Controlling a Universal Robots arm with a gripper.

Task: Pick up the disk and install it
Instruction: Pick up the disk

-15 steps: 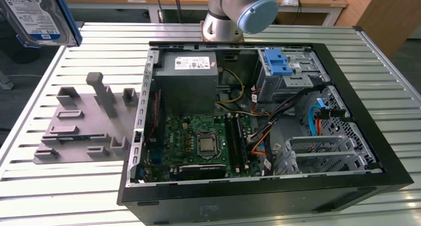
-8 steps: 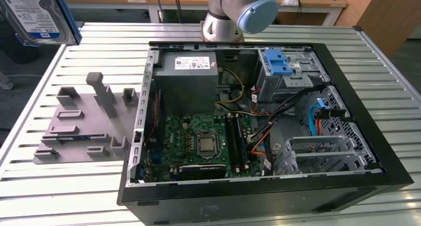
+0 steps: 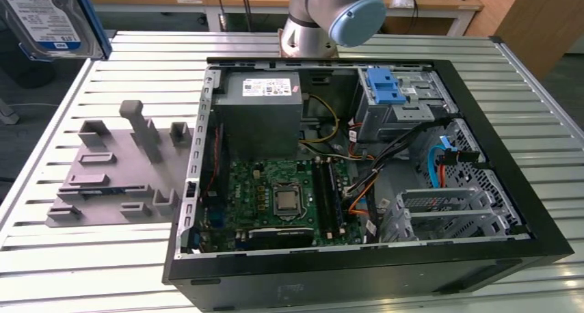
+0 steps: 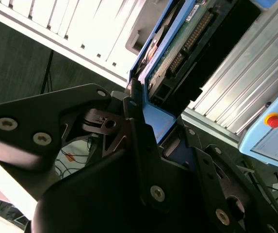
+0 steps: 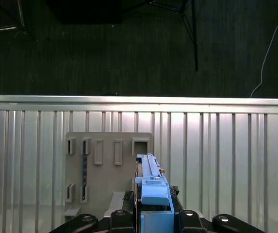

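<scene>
First wrist view: hand [image 5: 154,217] grips disk [image 5: 150,177] above holder block [image 5: 105,167].

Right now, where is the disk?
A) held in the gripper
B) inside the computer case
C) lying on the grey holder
A: the gripper is shut on the disk, holding it in the air, off the grey holder block and outside the computer case.

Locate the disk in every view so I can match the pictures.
Exterior view: the disk is high at the exterior view's far left, above the slatted table.
Second wrist view: the disk is clamped in the gripper, circuit board showing.
First wrist view: the disk is edge-on, in front of the grey holder block.
Shared landmark: the slatted table.
</scene>
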